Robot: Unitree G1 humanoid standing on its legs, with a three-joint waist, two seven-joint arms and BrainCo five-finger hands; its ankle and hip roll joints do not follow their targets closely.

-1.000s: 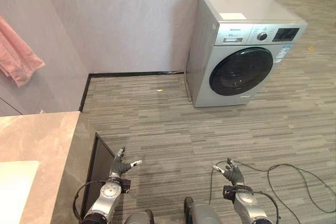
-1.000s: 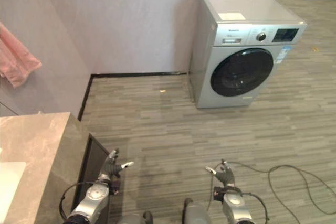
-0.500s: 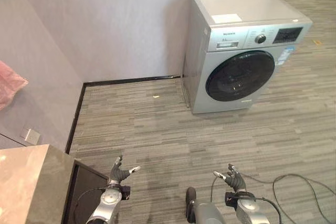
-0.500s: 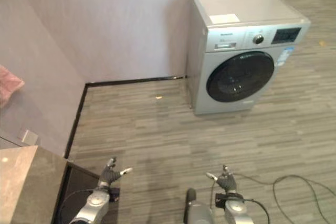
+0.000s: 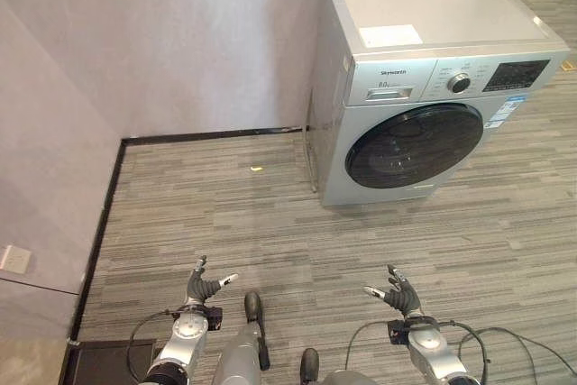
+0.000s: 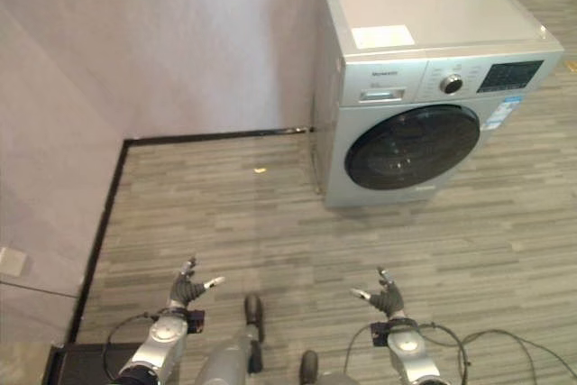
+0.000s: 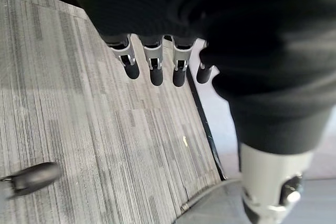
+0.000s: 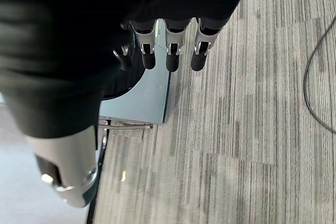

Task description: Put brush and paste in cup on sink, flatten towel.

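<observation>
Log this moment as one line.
left hand: open, empty | right hand: open, empty | ahead: washing machine, door shut

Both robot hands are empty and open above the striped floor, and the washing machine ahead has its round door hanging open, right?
Not quite. The washing machine has its round door shut, flush with its front, as the left eye view shows. The rest holds: the left robot hand and right robot hand are empty and open above the striped floor.
</observation>
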